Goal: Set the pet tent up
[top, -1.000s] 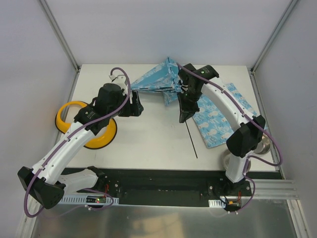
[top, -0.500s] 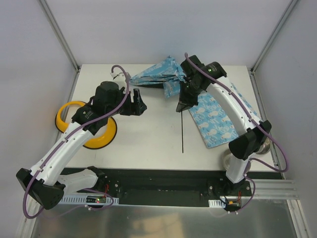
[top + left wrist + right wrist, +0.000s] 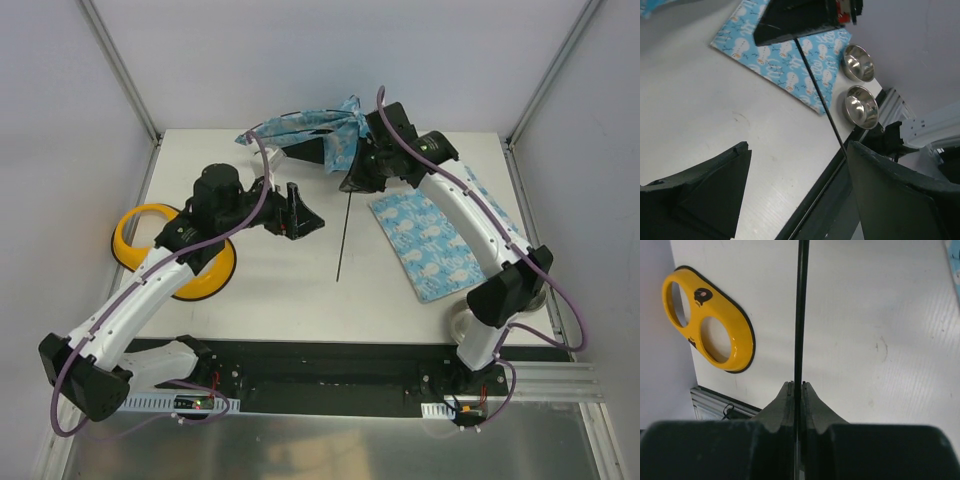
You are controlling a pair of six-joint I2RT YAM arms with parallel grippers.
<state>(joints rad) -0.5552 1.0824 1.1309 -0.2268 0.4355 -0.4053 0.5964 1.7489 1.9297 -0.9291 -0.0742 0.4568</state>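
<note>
The pet tent is a crumpled bundle of light blue printed fabric held off the table at the back. One thin black pole runs from it down toward the table's middle. My right gripper is shut on that pole just below the fabric; in the right wrist view the pole sits pinched between the pads of the gripper. My left gripper hovers open to the left of the pole. In the left wrist view the pole passes close to the right finger of the gripper, with nothing between the jaws.
A yellow double bowl holder lies at the left, partly under my left arm, and shows in the right wrist view. A flat blue printed mat lies at the right. Two steel bowls stand near the front right edge.
My right gripper has carried the pole and tent back and to the left, swinging the pole's free end leftward. My left gripper has moved right toward the pole and opened slightly wider.
</note>
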